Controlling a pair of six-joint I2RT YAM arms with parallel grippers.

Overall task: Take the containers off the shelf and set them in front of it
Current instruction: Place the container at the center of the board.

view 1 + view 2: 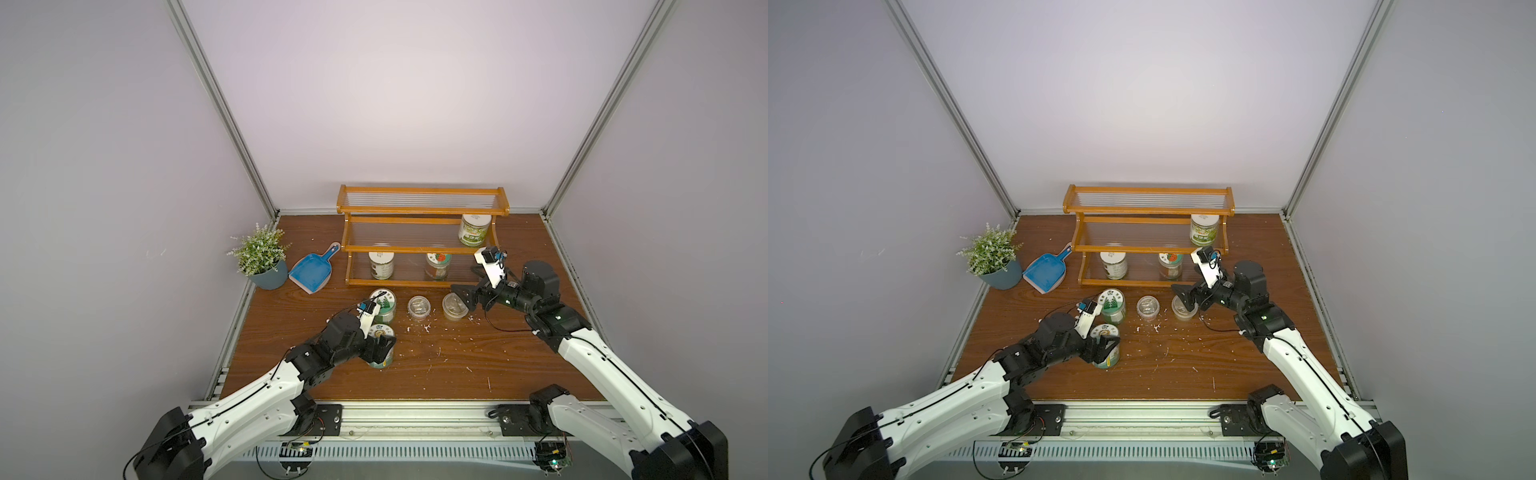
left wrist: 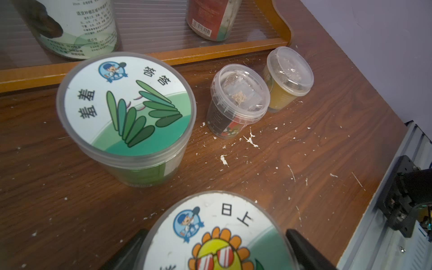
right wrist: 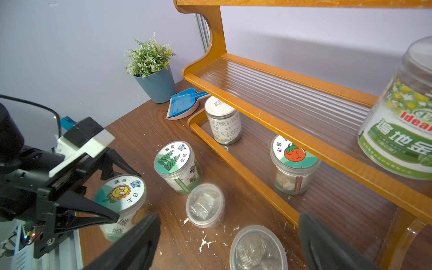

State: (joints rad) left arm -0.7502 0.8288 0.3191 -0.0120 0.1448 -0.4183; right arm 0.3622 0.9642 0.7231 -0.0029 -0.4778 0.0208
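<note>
- Sunflower-lid jar point(image 2: 210, 233): off the shelf point(image 1: 419, 249), out in front of its left half, farther from it than any other container. Looks tilted, its base toward the front. Whether its base rests on the table point(image 1: 457, 365) I cannot tell.
- Left gripper point(image 3: 128, 196): fingers lie against opposite sides of the sunflower-lid jar just under the lid, pinching it.
- Green-leaf-lid jar point(image 1: 383, 301): stands on the table just in front of the shelf's bottom rail, left half, between the shelf and the sunflower-lid jar. Nothing touches it.
- Packet-filled clear cup point(image 1: 419, 306): upright in front of the shelf's middle, lid on.
- Second clear cup point(image 1: 451, 309): in front of the shelf's right half, near the packet-filled clear cup but apart from it.
- Right gripper point(image 1: 460, 297): spread wide and empty, hovering over the second clear cup. From the right wrist view the cup lies below, between the two fingers, and no contact is visible.
- On the shelf, bottom tier: white-lid jar point(image 1: 381, 264) in the left half, tomato-lid jar point(image 3: 294, 154) right of centre.
- On the shelf, middle tier: Ideal-label jar point(image 1: 473, 230) at the right end.
- Potted plant point(image 1: 270, 276) and blue dustpan point(image 1: 311, 272): beside the shelf's left end, with the dustpan between pot and shelf.
- White flecks point(image 2: 251, 140): scattered on the table in front of the shelf, thickest near the cups.
</note>
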